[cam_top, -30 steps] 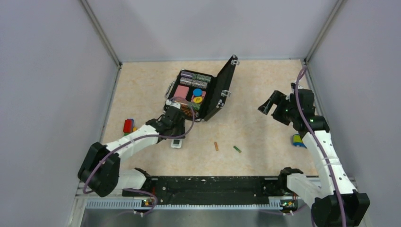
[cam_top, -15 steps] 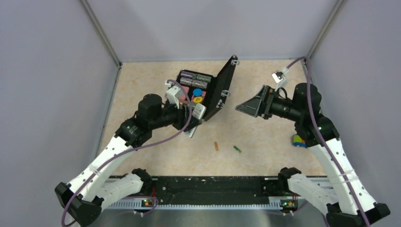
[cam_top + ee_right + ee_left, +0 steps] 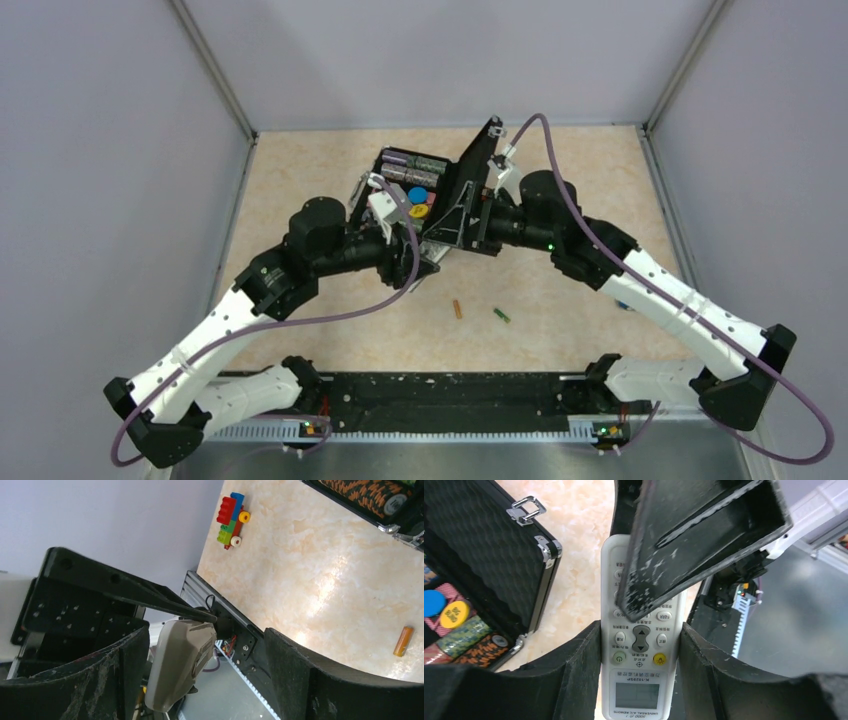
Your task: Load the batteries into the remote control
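**Remote held aloft between two grippers, batteries not yet loaded**

Left gripper (image 3: pixel 639 630) closed partway across the width of the remote control (image 3: pixel 639 655), one pad on each long edge, keys and small display facing the left wrist camera. Right gripper (image 3: pixel 206 630) spread wide around the far end of the same remote, grey back showing between its pads in the right wrist view. One black finger (image 3: pixel 659 575) lying across the keys, contact with the casing impossible to confirm. Nothing gripped on that side, judging by the gaps.

Remote raised off the table (image 3: pixel 300 180), in front of the open black case (image 3: pixel 480 150) of poker chips (image 3: pixel 410 165). Further out, two batteries flat on the table, near each other and well apart from the remote: orange-brown battery (image 3: pixel 457 309), green battery (image 3: pixel 501 315). Multicoloured block toy (image 3: pixel 231 521) off toward the left side.

Progress, as a judgement: early. Done: remote picked up and presented end-first to the free gripper. Left: opening the battery compartment, not visibly open here, then fetching and seating each battery.
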Action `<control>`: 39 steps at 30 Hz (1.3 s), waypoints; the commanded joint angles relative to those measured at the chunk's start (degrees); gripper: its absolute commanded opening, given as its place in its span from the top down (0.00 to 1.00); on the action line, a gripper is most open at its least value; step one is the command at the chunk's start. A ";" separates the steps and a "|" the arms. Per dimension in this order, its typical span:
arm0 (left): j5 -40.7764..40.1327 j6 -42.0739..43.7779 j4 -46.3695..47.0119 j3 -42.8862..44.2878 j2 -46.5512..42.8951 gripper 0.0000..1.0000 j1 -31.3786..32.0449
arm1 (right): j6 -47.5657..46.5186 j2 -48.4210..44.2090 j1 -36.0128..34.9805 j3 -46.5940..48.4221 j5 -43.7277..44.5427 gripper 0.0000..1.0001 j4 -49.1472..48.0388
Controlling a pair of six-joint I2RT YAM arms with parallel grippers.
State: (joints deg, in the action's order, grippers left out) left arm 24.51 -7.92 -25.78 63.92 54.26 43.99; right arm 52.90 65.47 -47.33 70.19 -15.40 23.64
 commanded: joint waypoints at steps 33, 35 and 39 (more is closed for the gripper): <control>-9.75 14.07 4.11 -2.40 -4.00 0.01 0.57 | 13.81 3.93 -2.59 2.31 4.49 0.99 -4.41; -12.36 17.32 6.35 -4.70 -5.87 0.01 0.57 | 16.87 3.74 -2.64 3.00 6.70 1.00 -3.79; -12.22 28.12 7.51 -7.32 -8.09 0.01 0.57 | 21.19 4.85 -2.53 7.23 9.29 1.00 0.71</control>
State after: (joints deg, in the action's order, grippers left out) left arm 13.67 8.91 -24.03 58.85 48.58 44.36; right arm 67.66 70.81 -49.15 71.11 -9.96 22.06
